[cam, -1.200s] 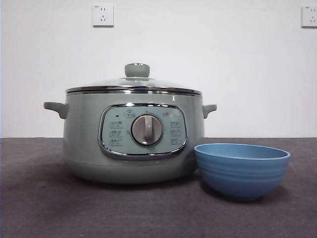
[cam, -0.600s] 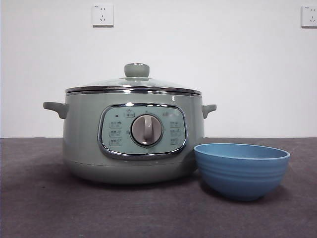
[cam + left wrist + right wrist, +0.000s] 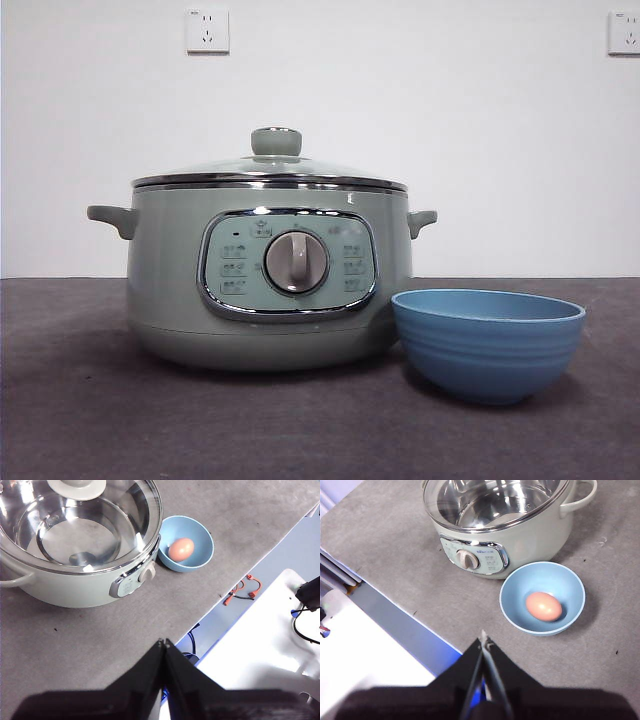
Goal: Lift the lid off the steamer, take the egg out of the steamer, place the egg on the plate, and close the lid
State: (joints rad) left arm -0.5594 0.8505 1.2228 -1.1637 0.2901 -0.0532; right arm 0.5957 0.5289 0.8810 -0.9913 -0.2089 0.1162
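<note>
Lid (image 3: pixel 270 168) seated on steamer (image 3: pixel 268 280); egg (image 3: pixel 544 606) in plate (image 3: pixel 542 599).
Plate sits at steamer's 4 o'clock, front view. Left gripper (image 3: pixel 164 642) and right gripper (image 3: pixel 483 638) closed, empty, raised clear of both.

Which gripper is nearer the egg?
Right, judging by the wrist views. The right gripper is held back from the plate holding the egg; the left gripper sits farther back.

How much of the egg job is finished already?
It looks all done. The egg lies in the plate, and the lid sits closed on the steamer, which looks empty through the glass. Nothing is in hand: the left end effector and the right end effector are both shut, holding nothing, pulled back from the things. Nothing seems left.
</note>
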